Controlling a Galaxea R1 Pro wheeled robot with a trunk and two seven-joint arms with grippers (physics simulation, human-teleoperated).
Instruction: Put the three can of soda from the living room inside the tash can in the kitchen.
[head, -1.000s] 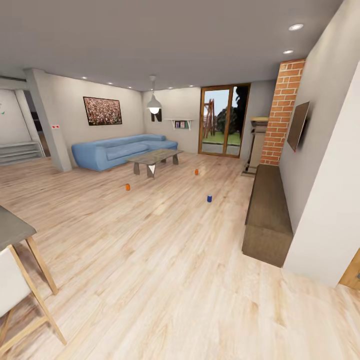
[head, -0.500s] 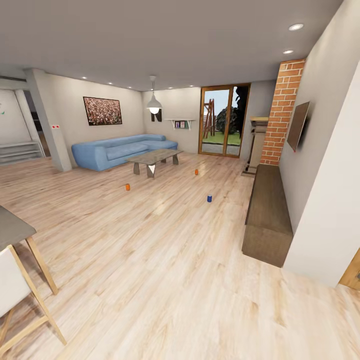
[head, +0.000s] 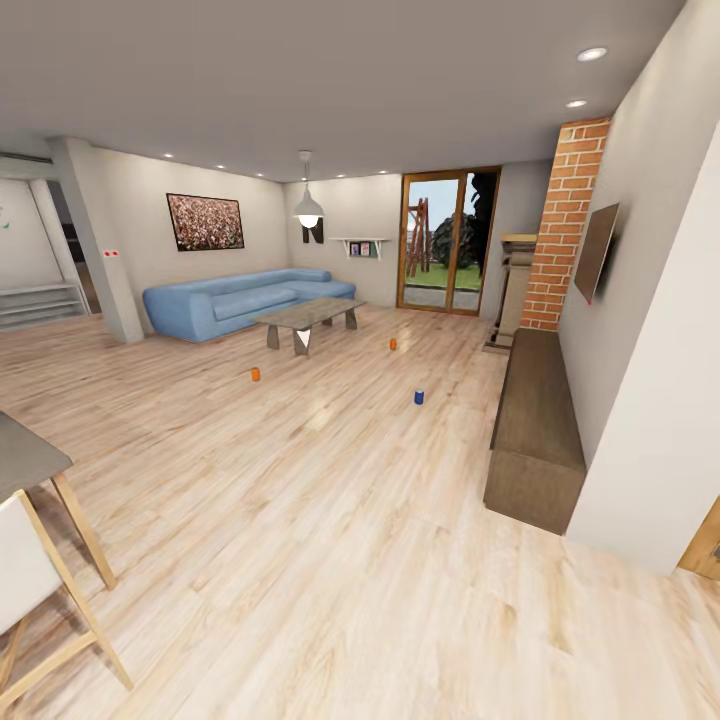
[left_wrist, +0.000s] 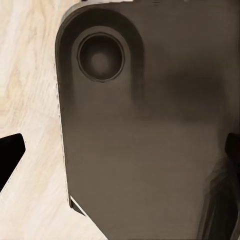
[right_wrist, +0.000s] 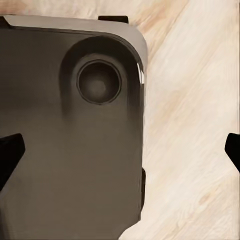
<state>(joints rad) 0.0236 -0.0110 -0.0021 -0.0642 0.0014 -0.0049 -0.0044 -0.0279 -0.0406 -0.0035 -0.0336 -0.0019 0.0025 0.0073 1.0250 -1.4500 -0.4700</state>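
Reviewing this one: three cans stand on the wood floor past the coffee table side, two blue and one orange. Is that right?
Not quite. The head view shows two orange cans and one blue can, not two blue and one orange. All three do stand on the wood floor near the coffee table.

Glossy pale wood plank floor (head: 330, 520), red brick chimney (head: 562, 230)
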